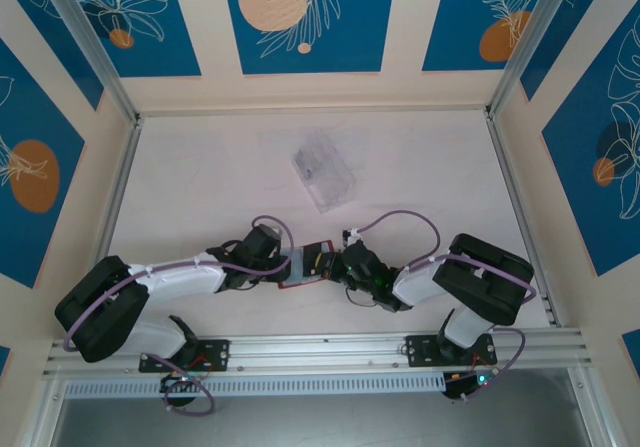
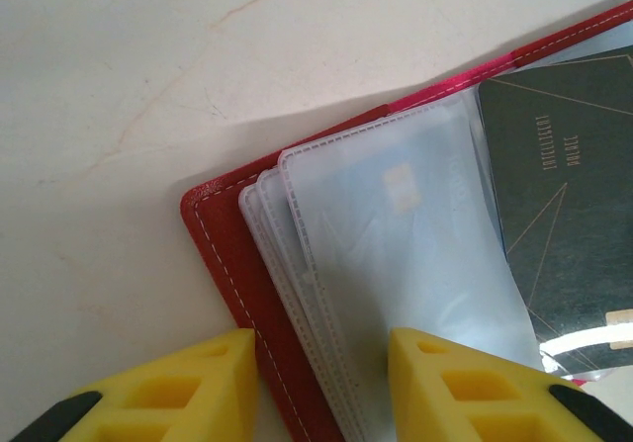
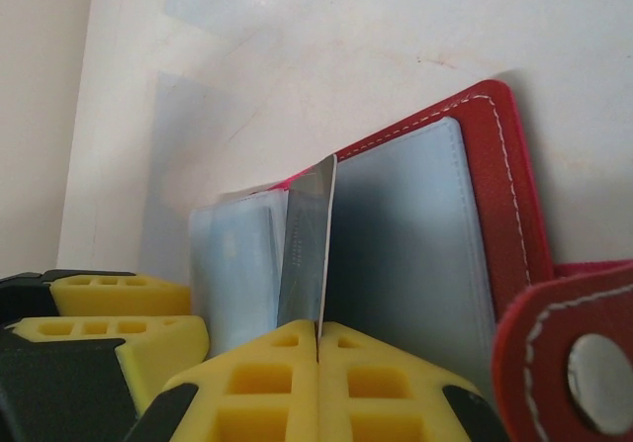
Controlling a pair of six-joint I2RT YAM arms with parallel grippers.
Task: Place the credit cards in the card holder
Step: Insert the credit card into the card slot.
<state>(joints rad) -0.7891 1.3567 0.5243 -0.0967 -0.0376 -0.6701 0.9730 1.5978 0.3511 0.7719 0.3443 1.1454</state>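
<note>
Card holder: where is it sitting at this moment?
In the top view, the card holder lies open near the front edge of the table, between the left gripper and the right gripper, on the arms' side of the clear plastic rack.

Top external camera is fixed high over the card holder [image 1: 298,272], set back on its near side and looking steeply down, so from there I read it small and far. Left wrist camera looks straight down past the left gripper [image 2: 321,393], very close on one corner of the card holder [image 2: 237,264]. Right wrist camera sits low, just beside the card holder [image 3: 514,195], sighting along the right gripper [image 3: 318,358] and the edge-on credit card [image 3: 307,254]. All three views share the card holder.
</note>
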